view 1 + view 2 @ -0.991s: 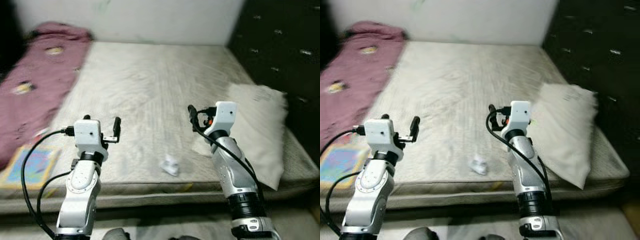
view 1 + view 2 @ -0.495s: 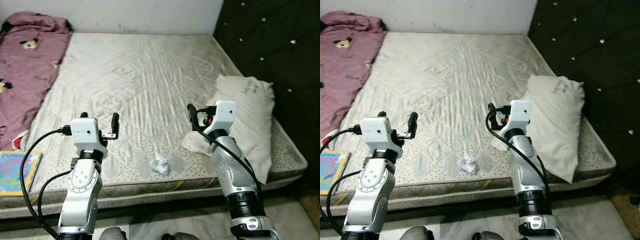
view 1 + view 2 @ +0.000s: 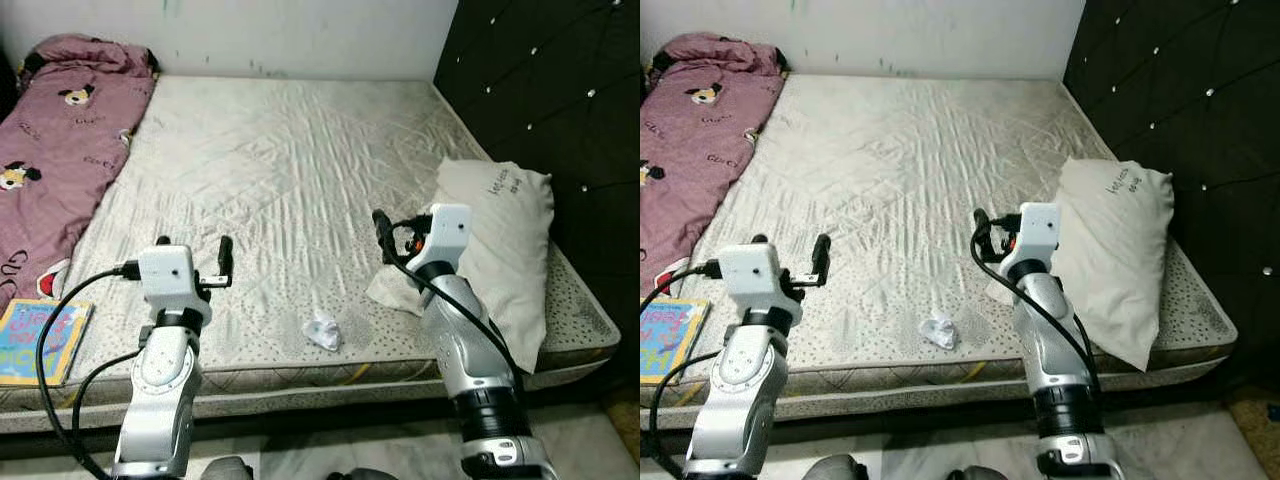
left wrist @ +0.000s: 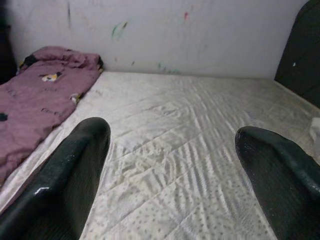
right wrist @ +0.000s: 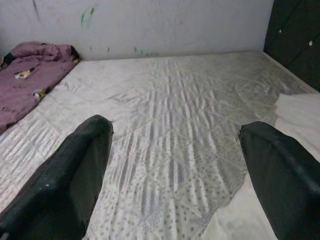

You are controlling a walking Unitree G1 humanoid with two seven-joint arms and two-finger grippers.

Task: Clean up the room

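A crumpled white paper scrap (image 3: 322,331) lies on the bare mattress (image 3: 290,160) near its front edge, between my two arms. My left gripper (image 3: 195,250) is held up over the front left of the mattress, open and holding nothing; its fingers (image 4: 65,185) stand wide apart. To the right of the scrap, my right gripper (image 3: 410,228) is raised at the pillow's near corner, also open and holding nothing, with fingers (image 5: 65,175) spread. A white pillow (image 3: 500,240) lies along the mattress's right side. A pink printed blanket (image 3: 60,140) is bunched on the left side.
A colourful book (image 3: 35,340) lies at the front left corner of the mattress beside the blanket. A black tufted headboard (image 3: 560,100) runs along the right. A white wall (image 3: 300,35) with small marks stands behind the bed. A floor strip shows below the mattress's front edge.
The whole picture has shifted and sharpened, so the camera has moved. Both arms keep the same raised pose with open grippers. The scrap, pillow and blanket lie as before.
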